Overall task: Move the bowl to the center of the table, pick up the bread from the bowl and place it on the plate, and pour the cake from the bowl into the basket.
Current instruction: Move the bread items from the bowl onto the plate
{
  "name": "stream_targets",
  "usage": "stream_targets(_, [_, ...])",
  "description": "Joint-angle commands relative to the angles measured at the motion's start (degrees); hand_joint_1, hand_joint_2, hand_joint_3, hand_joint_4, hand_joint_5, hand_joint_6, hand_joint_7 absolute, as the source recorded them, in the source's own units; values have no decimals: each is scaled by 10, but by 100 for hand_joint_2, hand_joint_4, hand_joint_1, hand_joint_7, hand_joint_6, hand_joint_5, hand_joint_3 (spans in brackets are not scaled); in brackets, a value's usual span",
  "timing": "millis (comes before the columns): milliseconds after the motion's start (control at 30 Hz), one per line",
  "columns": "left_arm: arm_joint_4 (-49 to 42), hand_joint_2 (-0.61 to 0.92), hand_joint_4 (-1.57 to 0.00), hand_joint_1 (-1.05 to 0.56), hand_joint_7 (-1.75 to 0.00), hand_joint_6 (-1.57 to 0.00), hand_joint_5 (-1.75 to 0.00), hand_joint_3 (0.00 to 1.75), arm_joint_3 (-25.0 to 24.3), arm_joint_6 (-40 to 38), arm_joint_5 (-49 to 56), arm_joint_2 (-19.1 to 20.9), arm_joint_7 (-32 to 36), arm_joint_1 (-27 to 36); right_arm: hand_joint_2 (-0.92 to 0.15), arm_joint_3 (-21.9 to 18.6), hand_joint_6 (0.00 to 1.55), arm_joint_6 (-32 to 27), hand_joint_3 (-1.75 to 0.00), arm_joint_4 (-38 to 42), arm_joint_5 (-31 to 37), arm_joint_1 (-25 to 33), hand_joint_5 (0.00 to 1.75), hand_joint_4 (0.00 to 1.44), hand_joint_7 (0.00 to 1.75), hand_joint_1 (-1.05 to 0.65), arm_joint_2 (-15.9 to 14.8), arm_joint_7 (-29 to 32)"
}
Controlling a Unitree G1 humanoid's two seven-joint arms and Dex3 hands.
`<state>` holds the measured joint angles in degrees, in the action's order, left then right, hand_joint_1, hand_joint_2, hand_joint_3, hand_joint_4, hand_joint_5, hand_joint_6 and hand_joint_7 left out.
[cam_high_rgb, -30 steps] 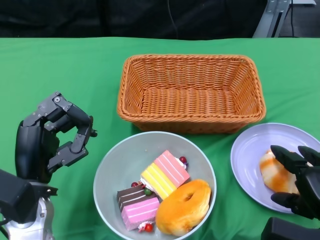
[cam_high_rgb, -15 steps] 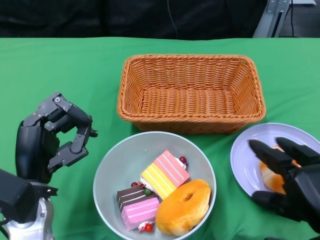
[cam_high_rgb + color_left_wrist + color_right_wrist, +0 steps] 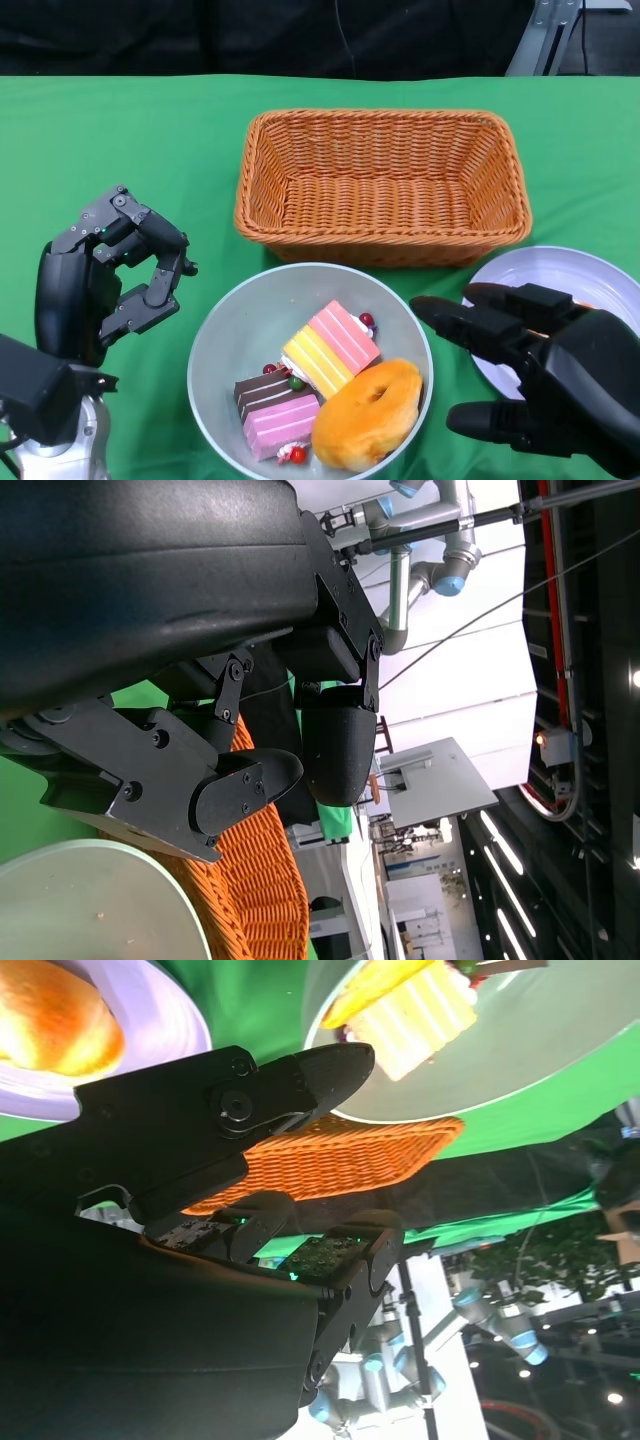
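A grey bowl (image 3: 240, 330) sits near the front middle of the green table. It holds a golden ring-shaped bread (image 3: 368, 414), a pink and yellow striped cake slice (image 3: 330, 349) and a brown and pink cake slice (image 3: 275, 410). The lilac plate (image 3: 560, 268) at the right carries an orange bread (image 3: 50, 1015), which my right hand (image 3: 545, 385) hides in the head view. That hand hovers with fingers spread, empty, between the plate and the bowl's right rim. My left hand (image 3: 100, 285) stands left of the bowl, fingers curled but apart, holding nothing. The wicker basket (image 3: 380, 185) is empty.
The basket stands just behind the bowl, close to its far rim. Green cloth stretches bare to the left and far side. Beyond the table's back edge is a dark backdrop.
My right hand has lifted off the plate and moved left toward the bowl, leaving the orange bread on the plate. The left hand has barely shifted.
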<state>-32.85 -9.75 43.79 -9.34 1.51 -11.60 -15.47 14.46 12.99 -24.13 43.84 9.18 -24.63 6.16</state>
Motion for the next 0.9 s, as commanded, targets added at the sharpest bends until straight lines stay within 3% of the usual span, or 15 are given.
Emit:
stream_targets(33, [-2, 70, -76, -7, -142, -73, -156, 86, -3, 5, 3, 6, 8, -3, -91, -6, 58, 17, -3, -21, -16, -1, 7, 62, 2, -70, -1, -21])
stream_targets(367, [-9, 72, -76, -9, -140, -73, -155, 82, -2, 11, 0, 7, 3, -6, -91, -2, 60, 41, -1, -31, -5, -18, 6, 65, 1, -71, 15, -52])
stream_targets(633, [-2, 72, -76, -9, -140, -73, -155, 81, 0, 15, 5, 3, 10, -3, -89, 20, 66, 46, 0, -12, 80, -37, 7, 71, 3, -73, 48, -19])
stream_targets(900, [7, 73, -77, -8, -140, -74, -155, 80, 1, 12, 1, -2, 9, 0, -90, 40, 69, 53, 0, 18, 127, -60, 6, 73, 2, -74, 56, -3])
